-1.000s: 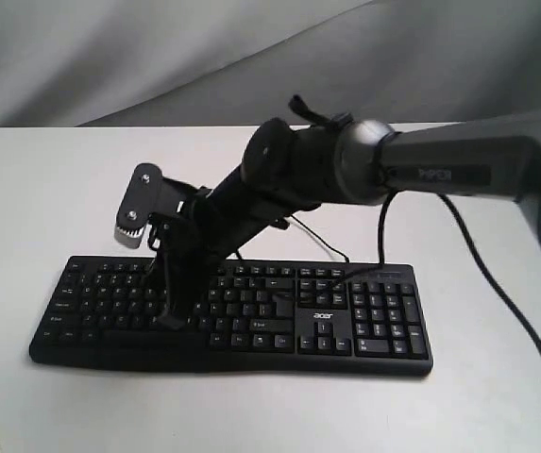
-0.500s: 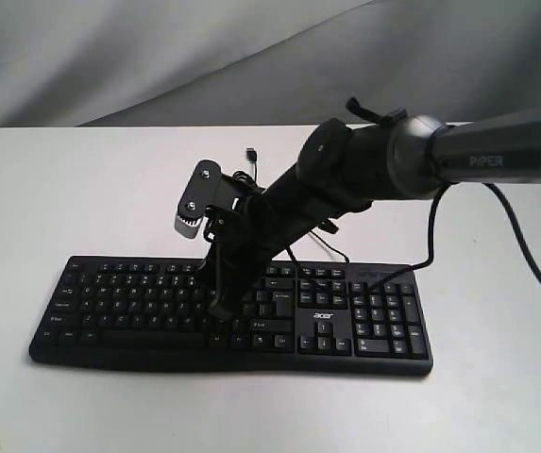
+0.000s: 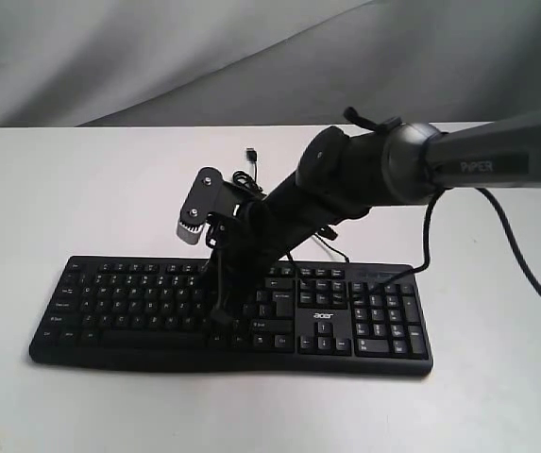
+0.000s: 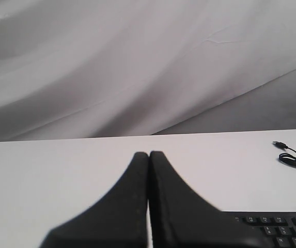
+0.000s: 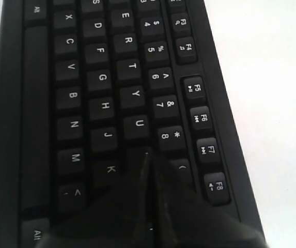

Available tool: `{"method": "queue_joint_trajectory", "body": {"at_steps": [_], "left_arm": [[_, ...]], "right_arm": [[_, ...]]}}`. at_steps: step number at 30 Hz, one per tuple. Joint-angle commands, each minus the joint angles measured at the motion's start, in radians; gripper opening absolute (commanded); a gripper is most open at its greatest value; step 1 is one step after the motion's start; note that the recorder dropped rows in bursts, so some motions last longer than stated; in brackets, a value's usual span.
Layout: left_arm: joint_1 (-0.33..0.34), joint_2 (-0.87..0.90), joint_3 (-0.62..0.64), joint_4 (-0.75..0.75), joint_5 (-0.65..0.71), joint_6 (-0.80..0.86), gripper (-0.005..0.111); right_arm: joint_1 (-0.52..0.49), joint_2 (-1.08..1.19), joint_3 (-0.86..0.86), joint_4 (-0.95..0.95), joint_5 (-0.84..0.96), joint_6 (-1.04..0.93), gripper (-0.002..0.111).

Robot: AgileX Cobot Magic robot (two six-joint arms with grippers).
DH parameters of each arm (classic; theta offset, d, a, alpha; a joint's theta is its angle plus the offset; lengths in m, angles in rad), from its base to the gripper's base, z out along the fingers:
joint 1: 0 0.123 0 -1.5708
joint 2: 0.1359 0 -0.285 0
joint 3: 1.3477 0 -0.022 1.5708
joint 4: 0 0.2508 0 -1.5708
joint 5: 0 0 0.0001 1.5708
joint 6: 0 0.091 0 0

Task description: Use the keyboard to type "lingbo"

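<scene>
The black keyboard (image 3: 128, 297) with the white acer logo lies across the white table. My right gripper (image 3: 221, 317) comes from the right and points steeply down at the middle of the letter keys, fingers shut with nothing between them. In the right wrist view the right gripper (image 5: 148, 155) has its tip on or just above the key after U, beside K (image 5: 110, 169); contact cannot be told. My left gripper (image 4: 149, 153) is shut and empty over bare table, with the keyboard (image 4: 287, 230) edge beside it. It is out of the exterior view.
The keyboard's thin USB cable (image 3: 248, 162) lies coiled on the table behind the keyboard, its plug (image 4: 277, 144) loose. The right arm's own black cable (image 3: 511, 255) hangs over the table at the right. A grey cloth backdrop (image 3: 157, 57) closes the far side.
My right gripper has moved right along the letter keys, from the left-middle keys to the U/K area, and dropped slightly in the last half second. The keyboard has not shifted.
</scene>
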Motion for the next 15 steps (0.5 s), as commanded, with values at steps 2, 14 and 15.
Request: {"method": "queue_joint_trajectory", "body": {"at_steps": [2, 14, 15], "left_arm": [[-0.007, -0.005, 0.005, 0.0, -0.007, -0.002, 0.001], [-0.007, -0.005, 0.005, 0.0, -0.007, -0.002, 0.001], [-0.007, -0.005, 0.005, 0.0, -0.007, -0.002, 0.001]], "right_arm": [[-0.002, 0.003, 0.007, 0.007, 0.001, -0.014, 0.0], [-0.002, 0.015, 0.007, -0.004, 0.002, -0.018, 0.0], [-0.002, 0.015, 0.007, -0.004, 0.002, -0.018, 0.0]]}}
